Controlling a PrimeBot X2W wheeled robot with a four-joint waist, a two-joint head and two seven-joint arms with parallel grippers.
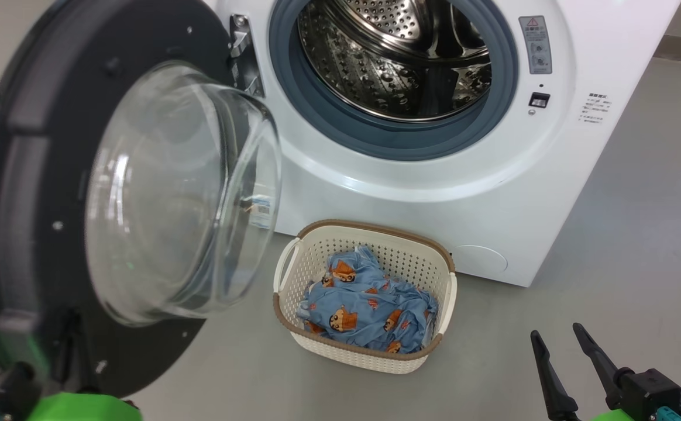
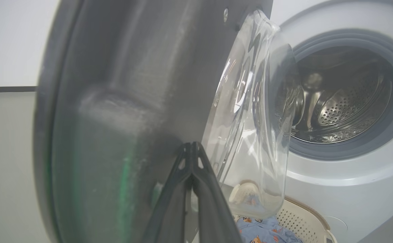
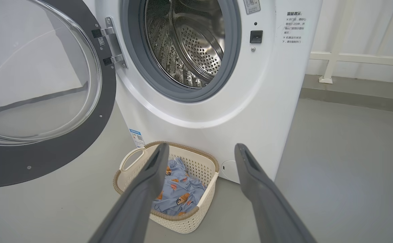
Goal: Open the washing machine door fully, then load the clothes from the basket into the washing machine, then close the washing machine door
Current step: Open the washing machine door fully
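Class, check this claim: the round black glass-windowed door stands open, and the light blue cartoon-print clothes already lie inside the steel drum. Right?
One slip: the round black door stands open, but the light blue clothes lie in the cream perforated plastic basket, not the steel drum, as the head view shows.

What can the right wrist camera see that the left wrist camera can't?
Right wrist view: the metal hinge, the blue label sticker, a white railing and the open right pincer. Left wrist view: the shut left pincer, close to the dark inner face of the washing machine door. Both: the steel drum, the basket and the clothes.
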